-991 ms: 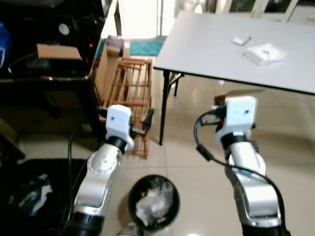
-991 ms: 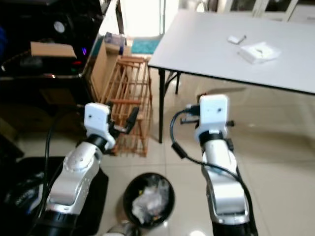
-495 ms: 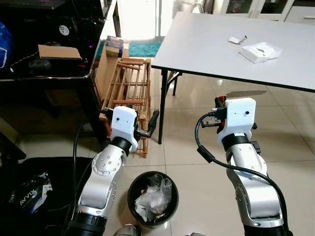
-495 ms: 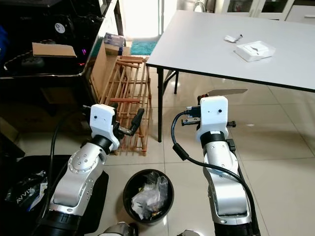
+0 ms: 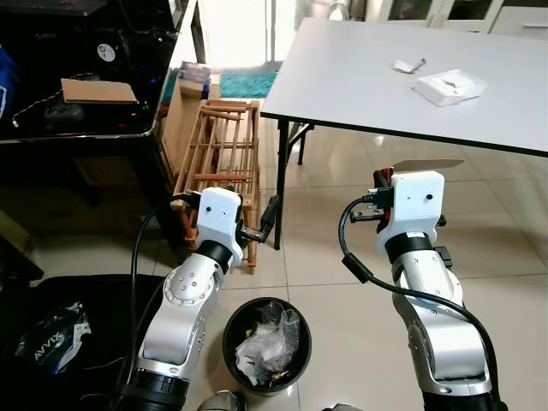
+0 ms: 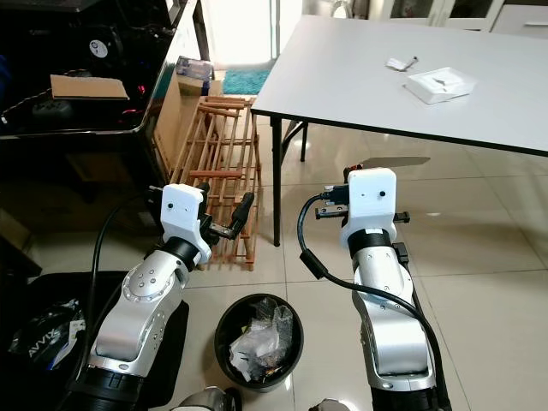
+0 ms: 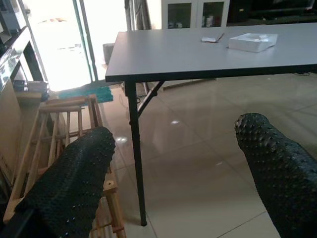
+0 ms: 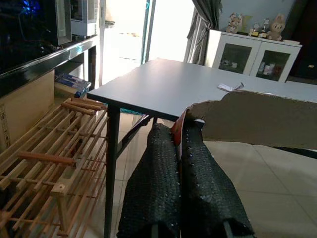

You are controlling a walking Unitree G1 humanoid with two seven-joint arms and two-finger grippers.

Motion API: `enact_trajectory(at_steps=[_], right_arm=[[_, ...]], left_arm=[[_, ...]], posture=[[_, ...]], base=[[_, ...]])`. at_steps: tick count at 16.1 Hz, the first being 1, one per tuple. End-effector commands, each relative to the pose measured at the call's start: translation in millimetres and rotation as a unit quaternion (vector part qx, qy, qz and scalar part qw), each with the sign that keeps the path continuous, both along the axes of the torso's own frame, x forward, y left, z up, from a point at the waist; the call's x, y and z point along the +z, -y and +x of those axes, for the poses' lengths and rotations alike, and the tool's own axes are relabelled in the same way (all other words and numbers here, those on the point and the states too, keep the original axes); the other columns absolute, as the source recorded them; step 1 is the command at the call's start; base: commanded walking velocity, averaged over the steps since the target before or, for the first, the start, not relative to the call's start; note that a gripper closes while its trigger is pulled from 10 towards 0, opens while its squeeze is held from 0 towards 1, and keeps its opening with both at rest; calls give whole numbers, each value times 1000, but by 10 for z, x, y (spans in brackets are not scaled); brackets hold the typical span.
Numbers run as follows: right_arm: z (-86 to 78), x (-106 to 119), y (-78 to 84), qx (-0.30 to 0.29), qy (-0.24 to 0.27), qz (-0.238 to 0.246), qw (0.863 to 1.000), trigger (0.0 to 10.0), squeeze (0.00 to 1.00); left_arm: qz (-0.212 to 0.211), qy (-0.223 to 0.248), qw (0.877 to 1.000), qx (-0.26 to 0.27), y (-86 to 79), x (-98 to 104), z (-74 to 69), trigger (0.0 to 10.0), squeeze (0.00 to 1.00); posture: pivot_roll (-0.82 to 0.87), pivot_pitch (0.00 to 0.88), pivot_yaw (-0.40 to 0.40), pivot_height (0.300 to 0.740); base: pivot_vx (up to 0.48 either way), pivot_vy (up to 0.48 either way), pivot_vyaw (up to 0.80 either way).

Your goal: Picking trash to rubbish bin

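On the tiled floor, the rubbish bin holds crumpled wrappers; right tool pinches cardboard scrap, left tool released.

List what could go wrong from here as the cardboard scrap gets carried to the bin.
1. The right hand pinches the cardboard scrap only at one edge, so the flat piece could swing or slip out on the way.
2. The rubbish bin sits low between the arms and already looks full of crumpled plastic; a wide flat piece may catch on the rim and fall onto the floor.
3. The table edge is close ahead, so the scrap might clip it.
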State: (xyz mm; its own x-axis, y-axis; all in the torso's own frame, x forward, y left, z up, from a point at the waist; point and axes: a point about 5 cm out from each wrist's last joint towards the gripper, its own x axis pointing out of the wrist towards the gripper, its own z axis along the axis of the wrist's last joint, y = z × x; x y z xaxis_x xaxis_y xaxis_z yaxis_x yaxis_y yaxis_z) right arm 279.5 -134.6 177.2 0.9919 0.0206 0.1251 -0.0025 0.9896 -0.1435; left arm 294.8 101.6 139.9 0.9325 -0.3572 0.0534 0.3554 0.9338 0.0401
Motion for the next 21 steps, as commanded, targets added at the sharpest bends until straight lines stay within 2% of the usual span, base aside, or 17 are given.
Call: enact_trajectory(at_steps=[1,12,21], right_arm=[[6,-6,10,-2,0,5,1000,10000,0],[5,-15,7,-4,0,6,1000,10000,0],[8,-21,-3,-4,0,5,1000,10000,0]], left_arm=[[-1,-3,1000,-3,5,7,11,10000,0],[8,-7,1000,-2,11,5,22,10000,0],[15,10,999,-29,44,34,-10,10000,0]], posture=[[16,101,30,740],[15,105,36,740],[16,107,38,740]], base=[[0,300,0],[0,398,0],[0,0,0]])
